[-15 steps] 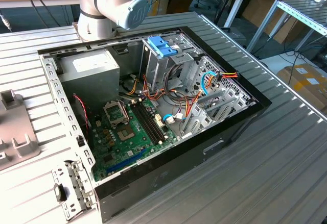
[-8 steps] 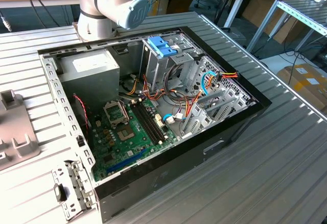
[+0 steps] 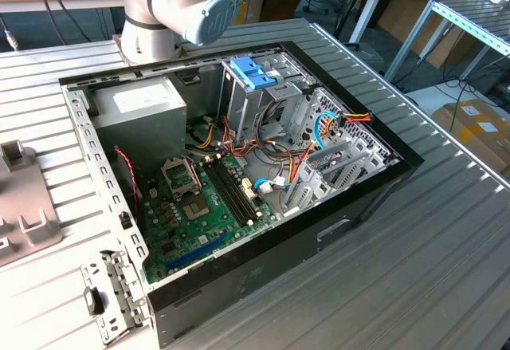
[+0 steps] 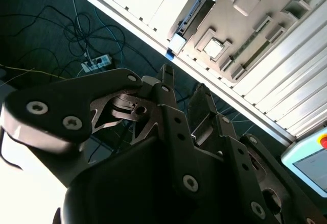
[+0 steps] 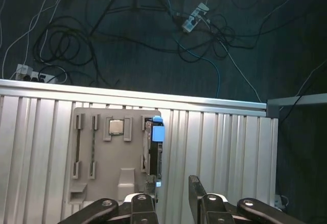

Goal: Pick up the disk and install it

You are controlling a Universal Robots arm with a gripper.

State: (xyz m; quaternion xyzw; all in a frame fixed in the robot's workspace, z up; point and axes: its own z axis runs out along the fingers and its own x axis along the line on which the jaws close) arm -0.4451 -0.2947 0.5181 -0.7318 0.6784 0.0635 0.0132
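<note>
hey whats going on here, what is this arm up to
A white and blue robot arm is working at a ribbed metal table that carries an open black computer case. In the first wrist view its claw hangs open and empty above a grey parts tray, close to the grey-metal disk with its light-blue bracket, which stands on edge in that tray. The disk is not yet picked up or installed.

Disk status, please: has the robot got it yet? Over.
Gripper open, empty. Disk on edge in grey parts tray, not gripped. Nothing between them.
</note>
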